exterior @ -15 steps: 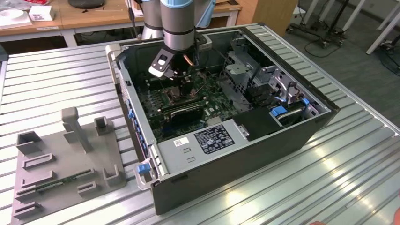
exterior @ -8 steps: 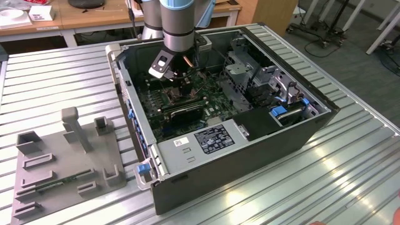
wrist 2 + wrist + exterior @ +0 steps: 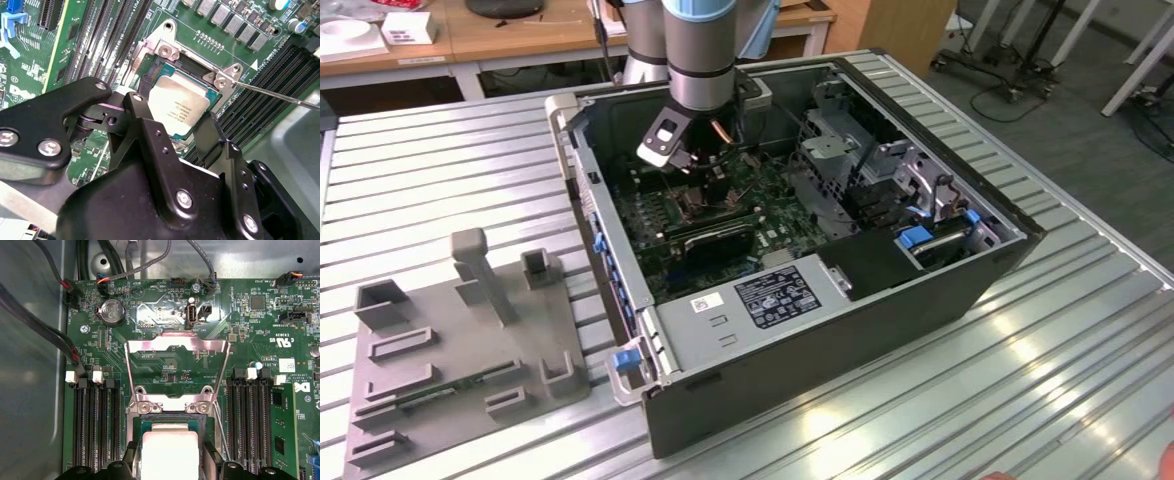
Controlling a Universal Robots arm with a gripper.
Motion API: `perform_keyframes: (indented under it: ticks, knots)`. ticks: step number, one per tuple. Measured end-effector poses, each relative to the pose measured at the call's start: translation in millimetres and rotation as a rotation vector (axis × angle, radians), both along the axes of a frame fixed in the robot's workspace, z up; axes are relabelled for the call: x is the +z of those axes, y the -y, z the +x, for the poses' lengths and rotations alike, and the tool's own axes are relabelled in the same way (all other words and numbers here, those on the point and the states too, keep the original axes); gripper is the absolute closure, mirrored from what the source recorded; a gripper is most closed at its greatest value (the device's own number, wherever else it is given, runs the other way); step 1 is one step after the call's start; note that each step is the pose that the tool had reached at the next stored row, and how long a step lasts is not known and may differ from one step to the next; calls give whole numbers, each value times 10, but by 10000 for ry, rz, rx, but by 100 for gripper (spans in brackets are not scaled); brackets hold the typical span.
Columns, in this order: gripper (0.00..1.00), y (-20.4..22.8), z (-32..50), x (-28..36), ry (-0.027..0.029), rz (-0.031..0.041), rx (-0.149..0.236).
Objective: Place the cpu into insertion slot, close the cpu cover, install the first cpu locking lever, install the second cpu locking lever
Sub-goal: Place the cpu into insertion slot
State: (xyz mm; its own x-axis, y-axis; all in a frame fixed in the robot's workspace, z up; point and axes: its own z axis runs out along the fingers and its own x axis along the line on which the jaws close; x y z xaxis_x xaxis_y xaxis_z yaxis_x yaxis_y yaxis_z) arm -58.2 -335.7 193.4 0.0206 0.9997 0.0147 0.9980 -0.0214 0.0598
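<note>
The cpu (image 3: pixel 179 104) sat in the insertion slot (image 3: pixel 172 64), with its shiny flat top facing up. The slot's dark edge peeked out along one side of the chip. In the first wrist view the cpu (image 3: pixel 170 452) looked bright white.

The gripper (image 3: pixel 175 109) was right over it. Its black fingers (image 3: pixel 150 135) were set part open, one on each side of the chip.

The cpu cover (image 3: pixel 175 343) was swung open on its hinge. It leaned back away from the slot, and the green board showed through the hole in its middle. A thin metal lever (image 3: pixel 280 96) stuck out from beside the slot, not locked down.

Long black memory slots (image 3: pixel 95 425) ran along both sides of the slot on the green motherboard (image 3: pixel 250 340). A round silver battery (image 3: pixel 113 311) sat on the board past the open cover.

In the exterior view the arm reached straight down into the open computer case (image 3: pixel 854 330), with the gripper (image 3: pixel 700 160) low over the board. The case lay on a ridged metal table (image 3: pixel 454 170). A grey holder (image 3: pixel 467 340) stood on the table at the exterior view's left of the case.
</note>
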Motion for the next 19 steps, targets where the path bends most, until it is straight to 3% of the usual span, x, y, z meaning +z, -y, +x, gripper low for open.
perform_keyframes:
  ticks: [19]
  knots:
    - [38,-22,0,-13,-3,7,0]
